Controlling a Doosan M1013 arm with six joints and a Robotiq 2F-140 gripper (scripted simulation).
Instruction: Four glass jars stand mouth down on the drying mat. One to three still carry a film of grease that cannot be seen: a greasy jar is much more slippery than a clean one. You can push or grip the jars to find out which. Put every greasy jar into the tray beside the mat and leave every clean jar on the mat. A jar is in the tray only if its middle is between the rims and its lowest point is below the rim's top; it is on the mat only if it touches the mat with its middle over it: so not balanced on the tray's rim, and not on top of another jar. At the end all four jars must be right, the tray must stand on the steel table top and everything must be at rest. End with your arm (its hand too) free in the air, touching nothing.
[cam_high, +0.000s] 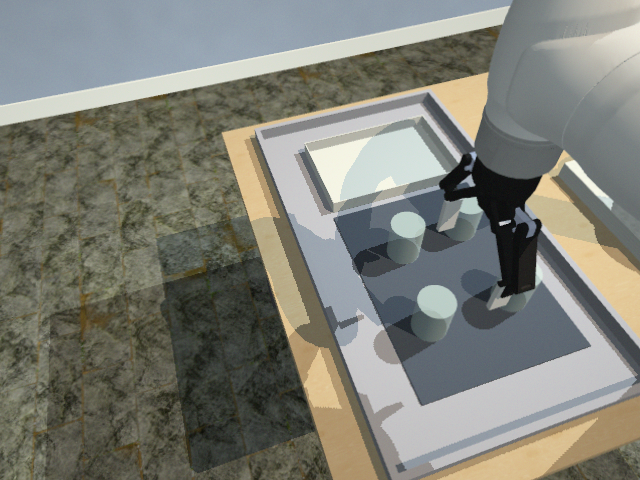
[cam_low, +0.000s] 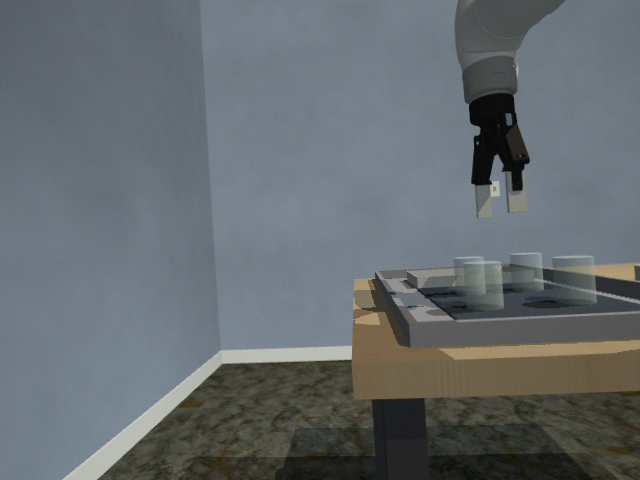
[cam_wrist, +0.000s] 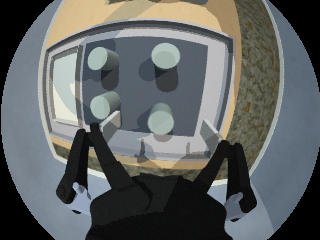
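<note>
Four clear glass jars stand mouth down on the dark drying mat (cam_high: 460, 304): far left (cam_high: 406, 236), far right (cam_high: 467, 221), near left (cam_high: 435, 311) and near right (cam_high: 518, 298). The two right jars are partly hidden behind my fingers. The pale tray (cam_high: 377, 160) stands beyond the mat and holds no jar. My gripper (cam_low: 500, 201) hangs high above the right side of the mat, open wide, with nothing between the fingers. The wrist view shows all four jars (cam_wrist: 160, 119) on the mat below the gripper (cam_wrist: 160, 136), and the tray (cam_wrist: 64, 90) at the left.
The mat and tray rest on a steel table top with a raised rim (cam_high: 589, 289), set on a wooden table (cam_low: 491, 369). A grey and white fixture (cam_high: 586, 188) stands at the table's right. The arm's bulky body (cam_high: 563, 77) overhangs the right side.
</note>
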